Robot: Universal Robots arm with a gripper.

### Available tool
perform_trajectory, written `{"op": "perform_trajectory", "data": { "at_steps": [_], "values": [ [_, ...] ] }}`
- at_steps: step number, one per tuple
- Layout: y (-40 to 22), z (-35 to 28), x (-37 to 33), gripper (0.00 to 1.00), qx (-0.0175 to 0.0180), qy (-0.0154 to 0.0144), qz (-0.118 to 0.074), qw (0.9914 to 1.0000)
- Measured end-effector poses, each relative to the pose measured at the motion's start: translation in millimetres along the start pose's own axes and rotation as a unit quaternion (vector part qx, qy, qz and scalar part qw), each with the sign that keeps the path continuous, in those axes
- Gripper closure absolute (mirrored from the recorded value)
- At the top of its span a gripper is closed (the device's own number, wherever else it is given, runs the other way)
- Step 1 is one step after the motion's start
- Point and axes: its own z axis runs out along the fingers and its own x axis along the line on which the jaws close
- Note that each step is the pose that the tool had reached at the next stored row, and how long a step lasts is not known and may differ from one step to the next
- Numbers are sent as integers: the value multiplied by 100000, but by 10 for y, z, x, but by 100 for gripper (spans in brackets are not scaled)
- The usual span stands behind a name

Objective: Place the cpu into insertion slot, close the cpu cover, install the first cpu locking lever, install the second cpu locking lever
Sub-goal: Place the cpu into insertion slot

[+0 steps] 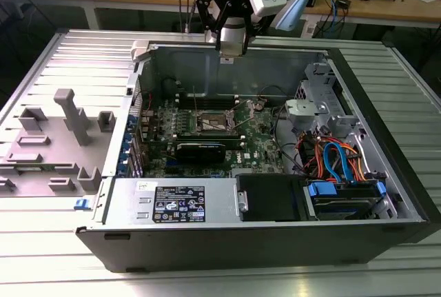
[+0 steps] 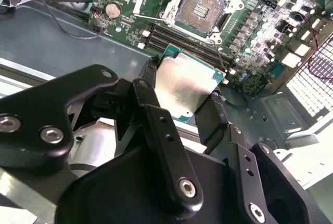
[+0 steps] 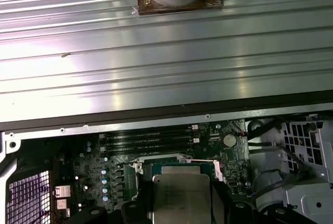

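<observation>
Up over the open computer case point(image 1: 275, 69), we see our tool point(image 1: 228, 52) pinching the chip point(image 2: 183, 86) by two opposite edges, metal top showing, clear of the green board point(image 1: 265, 147) beneath, the square socket point(image 2: 202, 7) lying uncovered on that board, well apart from the chip.

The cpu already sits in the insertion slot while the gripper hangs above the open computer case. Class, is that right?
Not quite. The cpu is not in the insertion slot: the gripper holds it clamped, and the second wrist view shows the slot bare. The gripper does hang above the open computer case.
</observation>
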Motion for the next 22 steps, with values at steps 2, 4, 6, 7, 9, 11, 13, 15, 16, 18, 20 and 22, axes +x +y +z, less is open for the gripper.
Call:
{"op": "perform_trajectory", "data": {
  "at_steps": [2, 4, 6, 7, 9, 11, 13, 15, 16, 18, 20, 22],
  "values": [
    [0, 0, 0, 46, -1, -10, 120, 100000],
    [0, 0, 0, 46, -4, -39, 447, 99999],
    [-1, 2, 0, 46, -30, -165, 1872, 99982],
    [-1, 3, 0, 46, -35, -219, 2478, 99969],
    [-1, 4, 0, 46, -59, -313, 3548, 99937],
    [-1, 6, 0, 46, -64, -319, 3575, 99936],
    [-1, 6, 0, 46, -64, -319, 3576, 99936],
    [-2, 6, 0, 46, -64, -318, 3578, 99935],
    [-2, 6, 0, 46, -60, -319, 3579, 99935],
    [-2, 7, 0, 46, -65, -320, 3576, 99936],
    [-2, 7, 0, 46, -61, -319, 3578, 99935],
    [-2, 7, 0, 46, -64, -319, 3582, 99935]
  ]
}}
